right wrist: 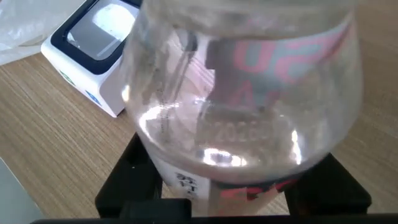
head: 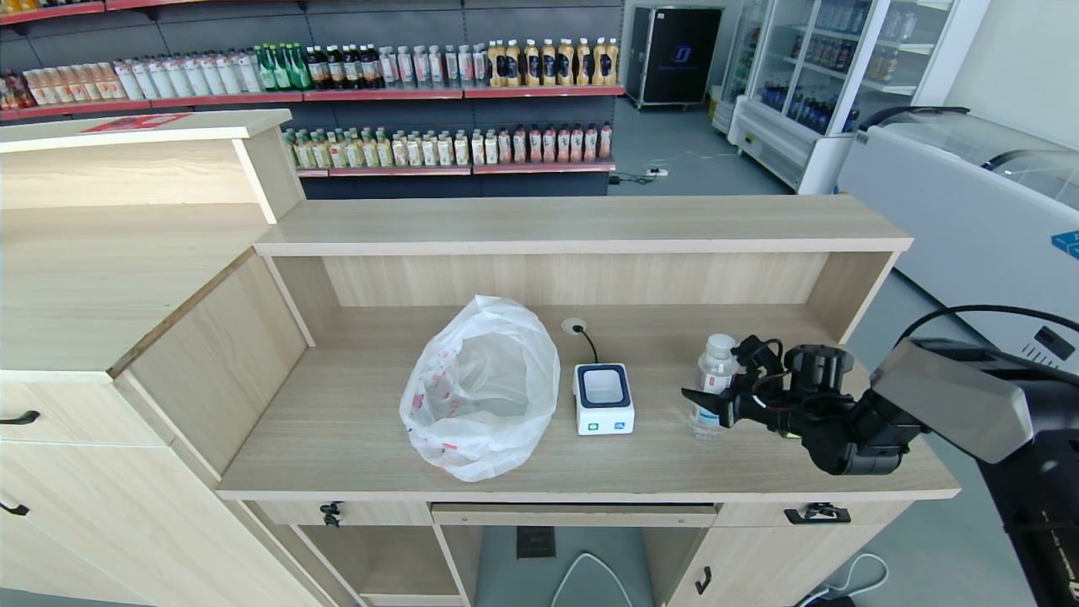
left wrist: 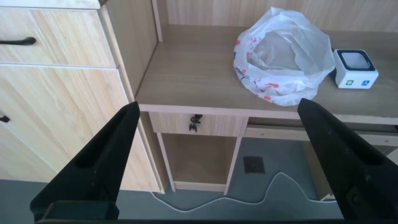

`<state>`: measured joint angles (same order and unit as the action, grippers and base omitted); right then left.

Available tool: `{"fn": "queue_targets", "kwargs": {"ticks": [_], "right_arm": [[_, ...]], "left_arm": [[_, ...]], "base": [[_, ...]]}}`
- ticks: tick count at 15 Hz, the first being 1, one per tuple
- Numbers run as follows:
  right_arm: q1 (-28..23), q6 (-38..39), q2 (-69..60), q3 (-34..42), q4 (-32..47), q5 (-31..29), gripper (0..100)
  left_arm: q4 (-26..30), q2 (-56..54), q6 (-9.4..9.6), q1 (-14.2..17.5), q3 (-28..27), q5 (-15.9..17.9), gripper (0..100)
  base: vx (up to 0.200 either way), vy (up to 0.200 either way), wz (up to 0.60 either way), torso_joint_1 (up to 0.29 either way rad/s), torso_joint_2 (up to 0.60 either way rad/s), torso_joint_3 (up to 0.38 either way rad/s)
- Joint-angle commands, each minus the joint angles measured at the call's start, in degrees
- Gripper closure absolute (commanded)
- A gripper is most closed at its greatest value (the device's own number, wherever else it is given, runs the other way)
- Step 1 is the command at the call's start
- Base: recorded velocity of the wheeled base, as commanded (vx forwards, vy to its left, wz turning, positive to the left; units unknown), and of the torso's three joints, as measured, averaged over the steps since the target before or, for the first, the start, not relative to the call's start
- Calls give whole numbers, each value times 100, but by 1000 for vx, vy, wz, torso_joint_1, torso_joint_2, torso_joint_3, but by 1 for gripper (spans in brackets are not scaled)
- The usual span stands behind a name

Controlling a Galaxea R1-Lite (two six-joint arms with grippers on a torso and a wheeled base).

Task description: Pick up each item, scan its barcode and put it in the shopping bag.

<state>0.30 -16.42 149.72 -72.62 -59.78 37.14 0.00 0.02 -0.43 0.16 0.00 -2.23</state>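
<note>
Right tool (head: 713, 389) clamped on clear plastic water bottle (head: 715, 361), upright on light wood tabletop (head: 337, 421) right of white square barcode scanner (head: 603, 398), white plastic shopping bag (head: 480, 388) beyond it; left tool (left wrist: 219, 104) wide open, empty.
</note>
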Motion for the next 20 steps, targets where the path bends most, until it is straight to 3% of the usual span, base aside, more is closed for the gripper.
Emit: {"fn": "queue_targets", "kwargs": {"ticks": [1, 4, 8, 11, 14, 18, 20], "right_arm": [[-13, 16, -110, 55, -7, -5, 100], [-30, 218, -954, 617, 37, -5, 100], [-30, 1704, -3151, 1786, 186, 135, 100], [-118, 2574, -4742, 2076, 845, 267, 100], [-110, 3532, -5946, 2120, 1302, 996, 100], [-57, 3927, -7150, 2560, 1294, 2526, 100], [180, 4226, -7555, 2850, 1276, 2710, 100]], "left_arm": [[0, -2, -1, 2, 0, 3, 0], [0, -2, -1, 2, 0, -5, 0], [0, -2, -1, -7, 0, -5, 0], [0, -2, -1, 2, 0, 3, 0], [0, -2, -1, -7, 0, -5, 0], [0, -2, -1, 2, 0, 3, 0], [0, -2, -1, 2, 0, 3, 0]], "base": [[0, 0, 0, 0, 0, 0], [0, 0, 0, 0, 0, 0], [0, 0, 0, 0, 0, 0], [0, 0, 0, 0, 0, 0], [0, 0, 0, 0, 0, 0], [0, 0, 0, 0, 0, 0], [0, 0, 0, 0, 0, 0]]}}
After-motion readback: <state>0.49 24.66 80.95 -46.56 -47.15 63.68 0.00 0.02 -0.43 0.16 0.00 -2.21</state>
